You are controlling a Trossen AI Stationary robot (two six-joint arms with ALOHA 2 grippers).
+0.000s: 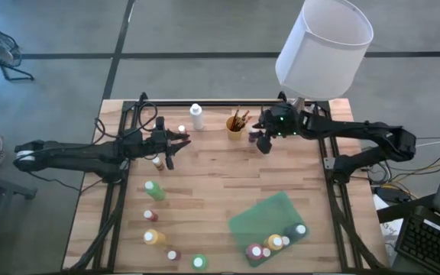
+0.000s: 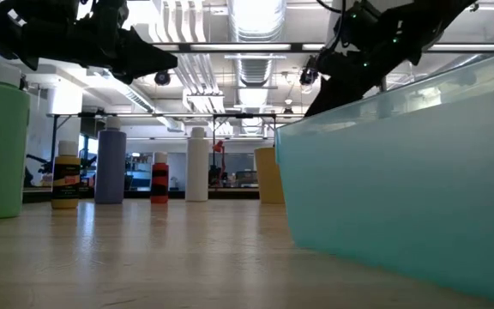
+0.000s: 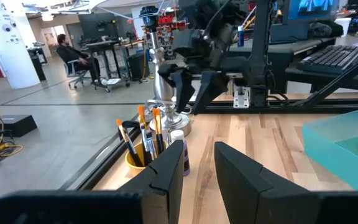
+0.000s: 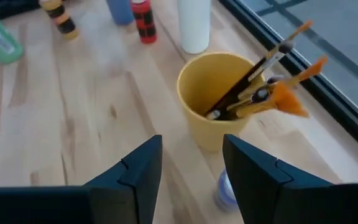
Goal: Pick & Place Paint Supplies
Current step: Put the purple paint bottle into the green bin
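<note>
A yellow cup (image 1: 237, 127) of dark-handled, orange-tipped brushes (image 4: 263, 74) stands near the table's far edge. A small purple white-capped bottle (image 4: 224, 190) is beside it and a white bottle (image 1: 197, 116) to its left. My right gripper (image 4: 191, 162) hangs open just right of the cup, slanting down, with the purple bottle below its fingers, untouched. My left gripper (image 3: 199, 158) is held level and open left of the cup, above the table (image 1: 205, 172), with nothing in it. More paint bottles (image 1: 153, 189) stand upright on the near left part of the table.
A green tray (image 1: 260, 215) at the near right holds several bottles (image 1: 275, 243). A lamp with a white shade (image 1: 323, 46) and a silver base (image 3: 165, 93) stands at the far right, behind the cup. Black rails (image 1: 205, 102) run along the far edge.
</note>
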